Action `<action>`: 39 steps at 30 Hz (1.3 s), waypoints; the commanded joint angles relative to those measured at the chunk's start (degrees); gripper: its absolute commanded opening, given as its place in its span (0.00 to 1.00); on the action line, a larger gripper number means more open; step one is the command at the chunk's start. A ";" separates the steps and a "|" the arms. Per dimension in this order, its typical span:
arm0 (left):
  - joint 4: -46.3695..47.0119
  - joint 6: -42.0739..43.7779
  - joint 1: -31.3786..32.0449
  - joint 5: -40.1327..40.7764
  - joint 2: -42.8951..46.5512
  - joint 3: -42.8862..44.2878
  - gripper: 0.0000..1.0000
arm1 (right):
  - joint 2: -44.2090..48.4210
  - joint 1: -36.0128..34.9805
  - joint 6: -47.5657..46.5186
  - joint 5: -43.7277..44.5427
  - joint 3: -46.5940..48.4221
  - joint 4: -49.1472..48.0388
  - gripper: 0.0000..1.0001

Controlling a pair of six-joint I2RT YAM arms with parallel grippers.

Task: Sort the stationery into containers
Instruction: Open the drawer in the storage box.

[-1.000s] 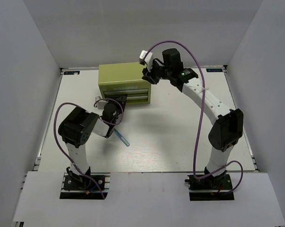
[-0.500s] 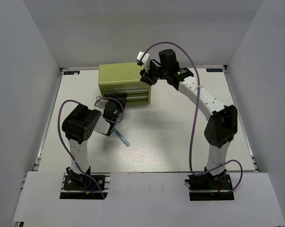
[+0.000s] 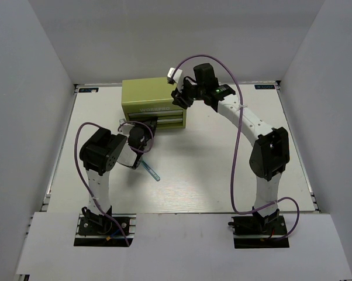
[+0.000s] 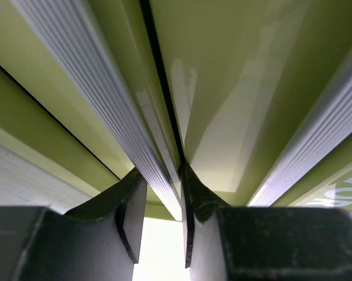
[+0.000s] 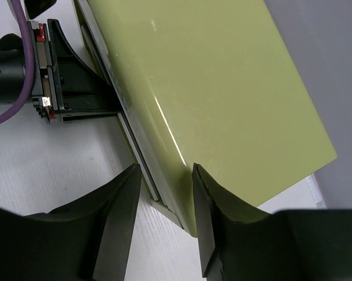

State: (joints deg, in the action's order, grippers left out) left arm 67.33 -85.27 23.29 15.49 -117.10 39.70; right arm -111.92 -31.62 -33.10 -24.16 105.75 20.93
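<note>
The olive-green cabinet (image 3: 147, 96) stands at the back of the table, its drawers facing me. My left gripper (image 3: 148, 125) is against the lower drawer front. In the left wrist view the left gripper (image 4: 161, 175) is shut on the ribbed silver drawer handle (image 4: 106, 99), which runs between its fingertips. My right gripper (image 3: 178, 96) hovers at the cabinet's top right corner. It is open in the right wrist view (image 5: 166, 175), its jaws straddling the cabinet's front edge (image 5: 164, 199) with gaps on both sides. A light blue pen (image 3: 151, 171) lies on the table near the left arm.
White walls enclose the table (image 3: 223, 170) on three sides. The right arm's purple cable (image 3: 237, 152) loops over the right half. In the right wrist view the left gripper's black body (image 5: 65, 88) sits against the drawer fronts.
The right gripper has moved down over the cabinet's corner and its jaws have widened. The left jaws have narrowed onto the drawer handle. The pen has not moved.
</note>
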 commanded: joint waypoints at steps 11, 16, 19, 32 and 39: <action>2.81 -0.07 -1.14 1.04 -2.70 2.31 0.15 | -0.84 -0.99 -3.37 0.16 3.41 2.01 0.67; 3.42 -0.07 -1.14 -0.01 -2.70 0.56 0.01 | -2.86 -1.78 -3.29 5.25 5.07 1.66 0.71; 4.12 -0.07 -1.14 -0.02 -2.17 -0.24 0.00 | -4.44 -2.39 -3.20 8.33 5.95 2.44 0.71; 7.19 -0.07 -0.09 -1.07 1.87 -6.91 0.00 | -8.40 -3.36 -2.32 15.37 10.08 5.88 0.65; 5.36 0.46 0.44 -3.44 7.49 -10.52 0.00 | -9.37 -3.45 -1.79 16.43 11.23 7.37 0.65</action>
State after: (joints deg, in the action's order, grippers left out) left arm 73.82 -87.33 23.99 12.40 -114.19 30.98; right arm -118.87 -35.38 -36.14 -10.61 115.50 26.63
